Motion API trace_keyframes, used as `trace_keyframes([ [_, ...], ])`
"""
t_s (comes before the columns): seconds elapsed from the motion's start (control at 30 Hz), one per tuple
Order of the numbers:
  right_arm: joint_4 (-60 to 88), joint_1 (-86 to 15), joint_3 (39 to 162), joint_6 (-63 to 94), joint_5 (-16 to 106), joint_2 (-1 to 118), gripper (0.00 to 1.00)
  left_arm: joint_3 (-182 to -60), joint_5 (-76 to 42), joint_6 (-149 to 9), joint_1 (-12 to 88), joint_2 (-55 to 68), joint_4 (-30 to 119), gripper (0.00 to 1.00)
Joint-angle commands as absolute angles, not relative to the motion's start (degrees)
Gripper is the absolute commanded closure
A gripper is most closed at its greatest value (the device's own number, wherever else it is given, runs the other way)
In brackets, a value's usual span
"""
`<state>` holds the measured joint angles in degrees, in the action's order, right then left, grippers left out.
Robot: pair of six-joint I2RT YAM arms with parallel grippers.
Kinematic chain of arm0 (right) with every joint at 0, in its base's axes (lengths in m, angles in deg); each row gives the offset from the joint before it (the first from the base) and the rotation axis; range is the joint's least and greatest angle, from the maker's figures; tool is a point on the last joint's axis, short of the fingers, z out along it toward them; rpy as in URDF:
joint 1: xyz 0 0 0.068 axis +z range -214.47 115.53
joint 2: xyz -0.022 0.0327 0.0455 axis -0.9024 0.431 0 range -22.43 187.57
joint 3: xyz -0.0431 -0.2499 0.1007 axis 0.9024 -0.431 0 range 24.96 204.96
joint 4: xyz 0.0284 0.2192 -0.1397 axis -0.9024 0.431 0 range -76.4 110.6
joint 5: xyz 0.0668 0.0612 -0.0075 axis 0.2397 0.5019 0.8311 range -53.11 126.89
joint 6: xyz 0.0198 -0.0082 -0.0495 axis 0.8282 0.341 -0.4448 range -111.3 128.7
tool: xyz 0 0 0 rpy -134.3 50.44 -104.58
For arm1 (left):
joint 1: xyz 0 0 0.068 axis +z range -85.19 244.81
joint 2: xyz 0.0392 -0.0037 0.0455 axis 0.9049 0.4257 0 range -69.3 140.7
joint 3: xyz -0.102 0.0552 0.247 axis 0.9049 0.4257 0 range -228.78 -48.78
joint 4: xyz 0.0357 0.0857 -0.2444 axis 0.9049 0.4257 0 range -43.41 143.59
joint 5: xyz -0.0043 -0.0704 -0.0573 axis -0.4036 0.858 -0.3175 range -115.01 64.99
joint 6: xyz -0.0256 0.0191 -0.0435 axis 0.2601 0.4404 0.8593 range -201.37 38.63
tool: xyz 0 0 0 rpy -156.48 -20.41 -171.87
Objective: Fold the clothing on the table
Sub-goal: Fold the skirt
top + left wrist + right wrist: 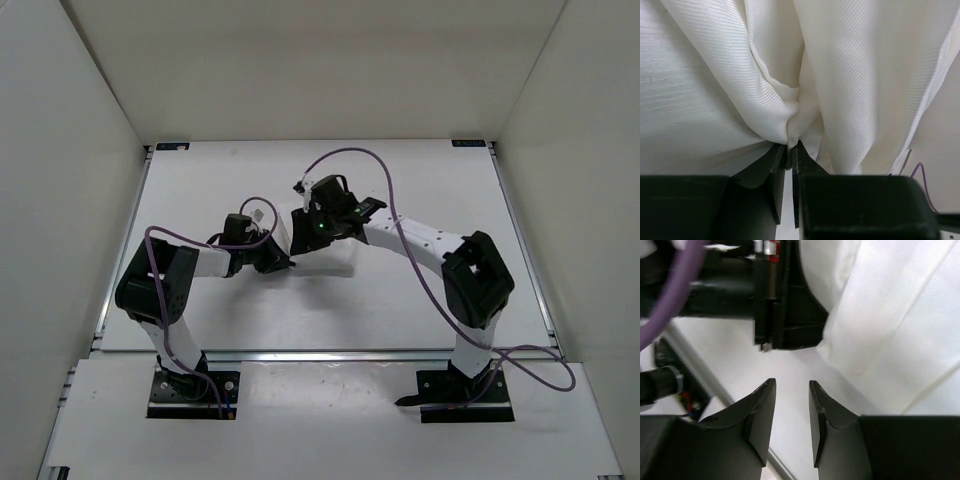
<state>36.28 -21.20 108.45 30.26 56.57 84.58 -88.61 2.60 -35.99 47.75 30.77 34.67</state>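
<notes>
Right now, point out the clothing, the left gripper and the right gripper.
clothing (865,75): left wrist view, on the draped fabric.
left gripper (791,149): left wrist view, between its fingers' tips.
right gripper (791,385): right wrist view, between its fingers' tips.

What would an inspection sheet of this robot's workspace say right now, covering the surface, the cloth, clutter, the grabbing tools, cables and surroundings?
Surface: white table with metal rail edging.
Job's things: white clothing, bunched and creased at mid-table where both arms meet.
Clutter: nothing seen.
Grippers: left tool nearly closed, fabric gathered between its tips; right tool open and empty, just beside the clothing.
Cables: purple cables loop over each arm; the right one trails out past its base.
Surroundings: plain white walls on three sides.
</notes>
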Motion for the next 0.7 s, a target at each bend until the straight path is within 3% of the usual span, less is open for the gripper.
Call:
trace_keyframes([
  [0.0,28.2,-24.8,103.9,32.7,62.6,76.9,0.7,-86.7,3.1,-36.5,49.3,28.9,36.7,0.77],
  [0.1,21.1,-29.2,101.4,37.1,71.2,77.3,0.72,-84.5,3.8,-35.1,50.7,27.1,35.6,0.77],
  [0.23,12.7,-32.3,101.5,40.9,77.2,83.5,0.76,-81.9,4.3,-33.4,51.9,21.8,34.6,0.65],
  [0.3,9.3,-32.6,101.1,43.9,79.1,86.1,0.79,-81.0,4.9,-32.9,52.3,19.1,33.0,0.52],
  [0.33,6.6,-32.4,100.3,46.1,80.1,87.9,0.78,-80.5,5.7,-32.4,52.4,18.9,31.1,0.4],
  [0.4,5.3,-32.2,99.0,47.5,81.3,90.1,0.8,-79.2,7.0,-31.4,53.3,17.4,29.7,0.31],
  [0.53,10.1,-30.3,98.4,45.3,78.2,93.3,0.79,-79.4,5.8,-33.0,55.1,13.8,35.1,0.19],
  [0.67,19.9,-29.4,104.1,39.5,72.1,97.4,0.77,-79.5,0.8,-35.9,56.8,6.3,40.5,0.16],
])
